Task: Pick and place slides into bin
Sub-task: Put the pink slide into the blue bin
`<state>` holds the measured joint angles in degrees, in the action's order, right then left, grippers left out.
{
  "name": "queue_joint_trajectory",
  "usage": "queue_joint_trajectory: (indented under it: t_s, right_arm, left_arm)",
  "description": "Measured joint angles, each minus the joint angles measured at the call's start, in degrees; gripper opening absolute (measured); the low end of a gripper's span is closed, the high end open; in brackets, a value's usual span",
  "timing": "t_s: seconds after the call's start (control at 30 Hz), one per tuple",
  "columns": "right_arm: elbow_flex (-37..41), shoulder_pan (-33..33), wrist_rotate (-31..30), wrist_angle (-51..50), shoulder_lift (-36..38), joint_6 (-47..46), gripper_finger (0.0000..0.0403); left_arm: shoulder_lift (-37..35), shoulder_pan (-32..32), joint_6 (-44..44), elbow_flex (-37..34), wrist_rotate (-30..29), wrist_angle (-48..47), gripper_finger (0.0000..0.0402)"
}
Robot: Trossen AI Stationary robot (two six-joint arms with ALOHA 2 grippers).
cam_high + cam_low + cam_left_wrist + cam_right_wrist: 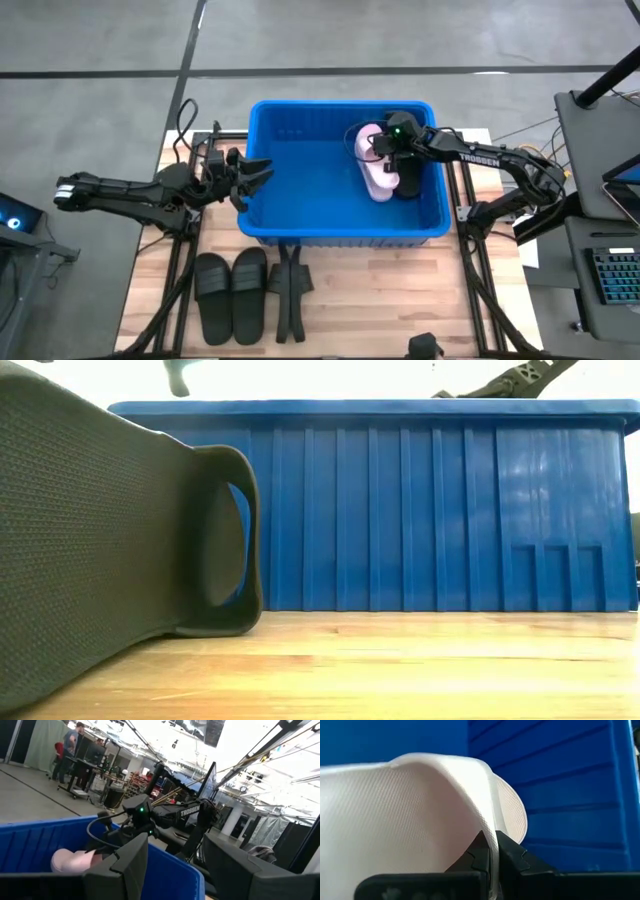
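I am in the placing step: my right hand [392, 150] is inside the bin [300, 232], toward its right end, clenched on the thin edge of a pale pink slide [375, 165], and the right wrist view shows the fingertips [482, 855] pinching that edge with the blue ribbed wall just behind. From above, the pink slide sits low in the bin's right part, beside something dark that I cannot identify under the arm. I judge it close enough to the floor of the bin that the next move is to let the fingers part and lift the hand straight up clear of the rim, taking care the strap does not catch on a finger. My left hand [255, 175] waits at the bin's left wall, jaws partly apart and holding nothing. On the worktop [400, 300] in front of the bin two black slides [232, 292] lie side by side, with another dark pair [290, 290] on edge next to them; those are still to be picked.
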<state>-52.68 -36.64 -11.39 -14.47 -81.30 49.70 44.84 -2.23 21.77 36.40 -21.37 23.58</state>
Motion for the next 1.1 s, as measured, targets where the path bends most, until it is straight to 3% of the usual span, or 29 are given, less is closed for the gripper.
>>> queue_joint_trajectory:
  t_s: [0.37,0.73,0.9,1.1]
  right_arm:
    - [4.7,-0.1,-0.2,5.4,0.1,-3.4,0.0009]
    - [5.1,1.1,-1.1,6.3,0.2,-14.1,0.0009]
    - [5.1,2.9,-6.1,6.5,0.4,-15.7,0.0009]
    - [5.1,3.6,-6.6,6.4,0.6,-17.0,0.0009]
  left_arm:
    - [0.5,0.0,0.1,0.0,0.0,-0.1,0.0176]
    - [0.5,0.0,0.3,0.0,0.1,-0.1,0.0176]
    - [0.5,0.0,0.3,0.0,0.1,-0.1,0.0176]
    - [0.5,0.0,0.3,0.0,0.1,-0.1,0.0176]
